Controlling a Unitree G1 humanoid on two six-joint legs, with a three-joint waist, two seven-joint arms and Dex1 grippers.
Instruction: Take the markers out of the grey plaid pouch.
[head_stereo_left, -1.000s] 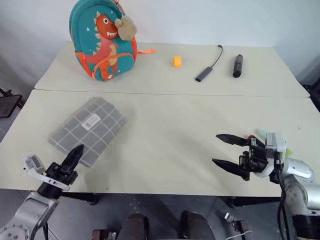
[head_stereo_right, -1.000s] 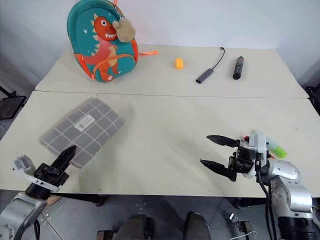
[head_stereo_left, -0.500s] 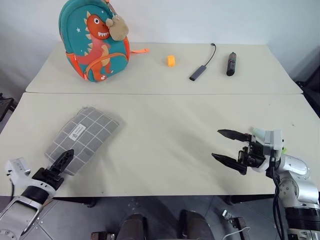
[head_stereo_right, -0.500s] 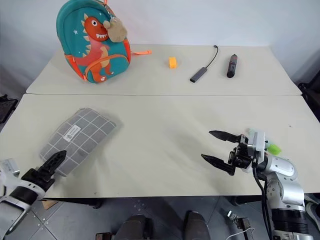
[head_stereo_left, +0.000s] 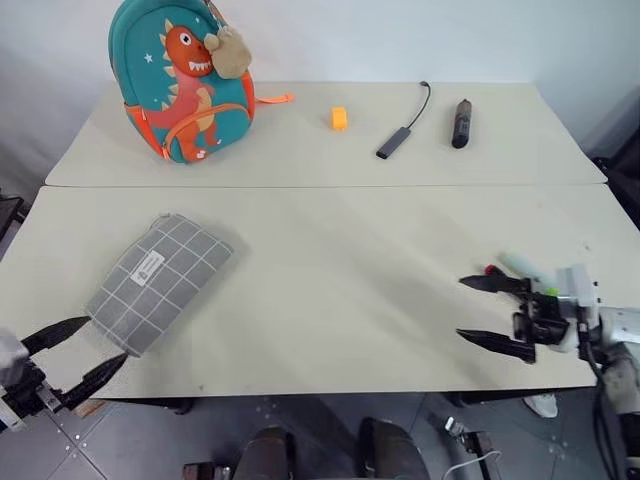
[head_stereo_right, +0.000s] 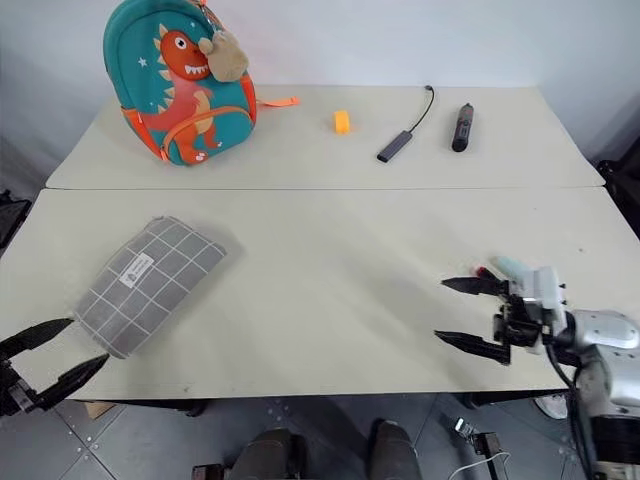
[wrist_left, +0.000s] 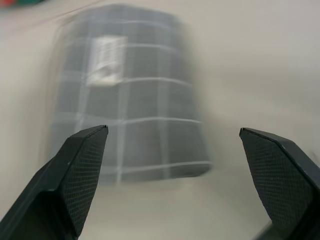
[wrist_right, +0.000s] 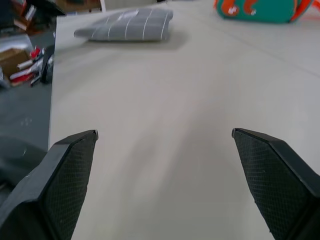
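Pouch (head_stereo_left: 160, 283) is lying flat near the table's (head_stereo_left: 340, 270) left front edge – both grippers, left (head_stereo_left: 72, 354) and right (head_stereo_left: 493, 312), are hanging wide open, holding nothing, markers (head_stereo_left: 520, 268) lying beside the right one.

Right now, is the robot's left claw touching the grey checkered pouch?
Apart. In the right eye view, the open left gripper hangs over the table's left front corner, a gap before the grey plaid pouch.

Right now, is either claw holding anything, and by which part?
Nothing is held. The left claw and right claw are both open and empty; the grey plaid pouch lies untouched.
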